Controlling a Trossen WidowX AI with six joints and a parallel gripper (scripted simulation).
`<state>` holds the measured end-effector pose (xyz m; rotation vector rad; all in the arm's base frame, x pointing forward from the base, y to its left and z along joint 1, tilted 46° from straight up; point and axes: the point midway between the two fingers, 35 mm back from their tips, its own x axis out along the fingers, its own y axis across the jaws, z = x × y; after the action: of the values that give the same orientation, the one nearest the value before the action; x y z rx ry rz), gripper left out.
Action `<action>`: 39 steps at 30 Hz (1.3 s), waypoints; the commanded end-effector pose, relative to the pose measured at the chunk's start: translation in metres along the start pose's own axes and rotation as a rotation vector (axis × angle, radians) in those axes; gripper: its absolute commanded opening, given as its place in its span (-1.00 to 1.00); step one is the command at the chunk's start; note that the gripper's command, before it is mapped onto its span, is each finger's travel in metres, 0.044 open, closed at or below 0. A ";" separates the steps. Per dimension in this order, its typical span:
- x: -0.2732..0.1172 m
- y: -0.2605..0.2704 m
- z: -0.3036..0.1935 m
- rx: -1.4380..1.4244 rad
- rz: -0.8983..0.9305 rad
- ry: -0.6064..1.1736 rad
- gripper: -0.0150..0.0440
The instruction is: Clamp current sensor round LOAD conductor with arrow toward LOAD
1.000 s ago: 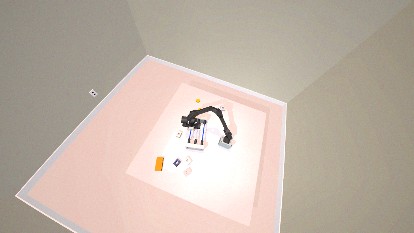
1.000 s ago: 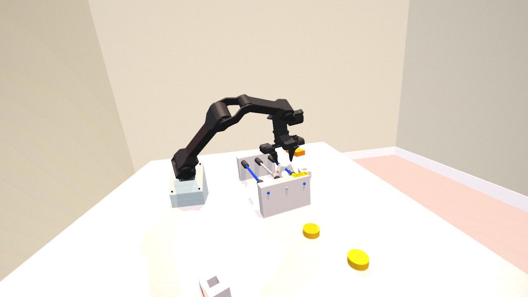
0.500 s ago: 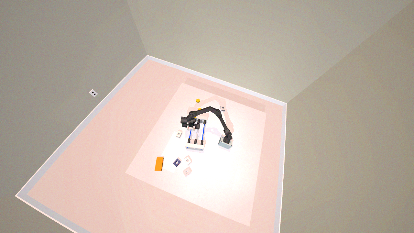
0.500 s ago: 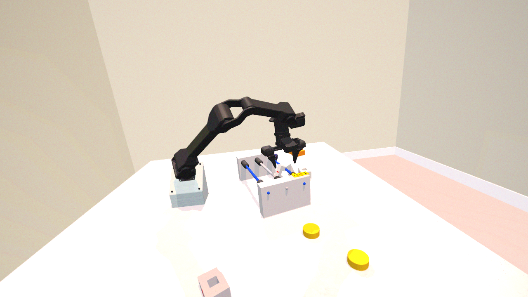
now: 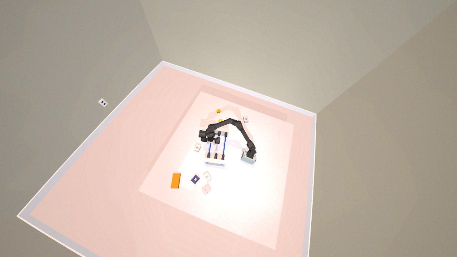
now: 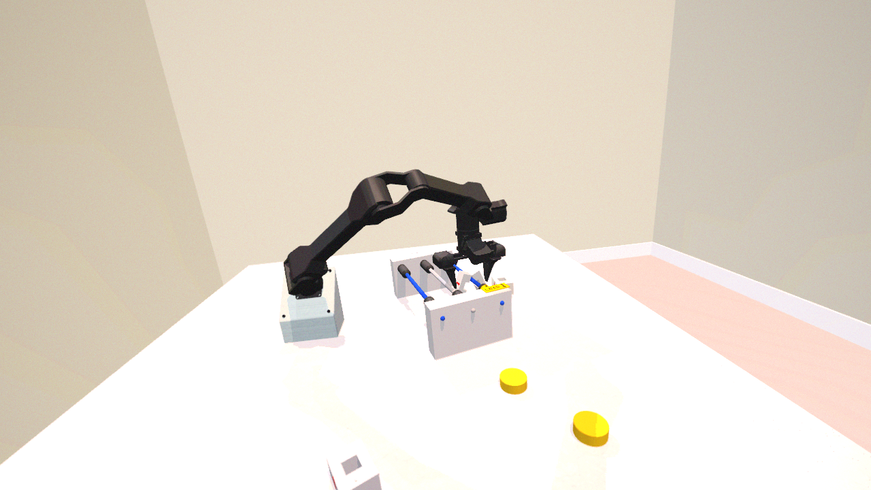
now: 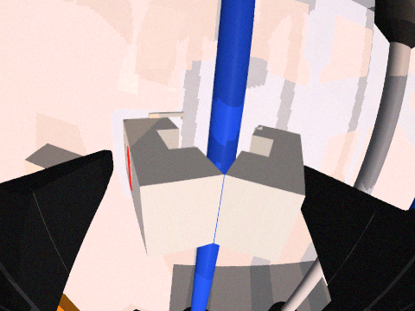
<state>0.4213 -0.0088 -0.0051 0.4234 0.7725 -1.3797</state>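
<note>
The pale split-core sensor (image 6: 464, 282) (image 7: 181, 212) straddles the outer blue conductor (image 5: 209, 149) (image 7: 233, 52), hinge side up. Its two halves are spread apart below the hinge, with a gap between their ends in the wrist view. A red mark (image 7: 129, 168) shows on its left face; its arrow direction cannot be told. The yellow LOAD marker (image 6: 494, 287) is on top of the near support block, at this conductor's end. My gripper (image 6: 470, 284) (image 7: 206, 168) is open around the sensor, its left finger clear of it. The right fingertip is beside the right half; contact cannot be told.
A grey-white conductor (image 7: 385, 130) runs beside the right finger. The near support block (image 6: 469, 329) stands close to the gripper. Yellow discs (image 6: 513, 380) (image 6: 590, 427), an orange block (image 5: 175, 180), a dark blue sensor (image 5: 192, 179) and several pale sensors lie around.
</note>
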 end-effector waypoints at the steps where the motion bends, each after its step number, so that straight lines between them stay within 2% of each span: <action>1: 0.009 -0.003 0.001 -0.005 -0.011 -0.003 1.00; 16: 0.022 0.002 0.001 -0.005 0.057 -0.003 1.00; 39: 0.016 0.004 0.000 -0.002 0.063 -0.001 0.48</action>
<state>0.4261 -0.0198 -0.0174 0.4428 0.7517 -1.3191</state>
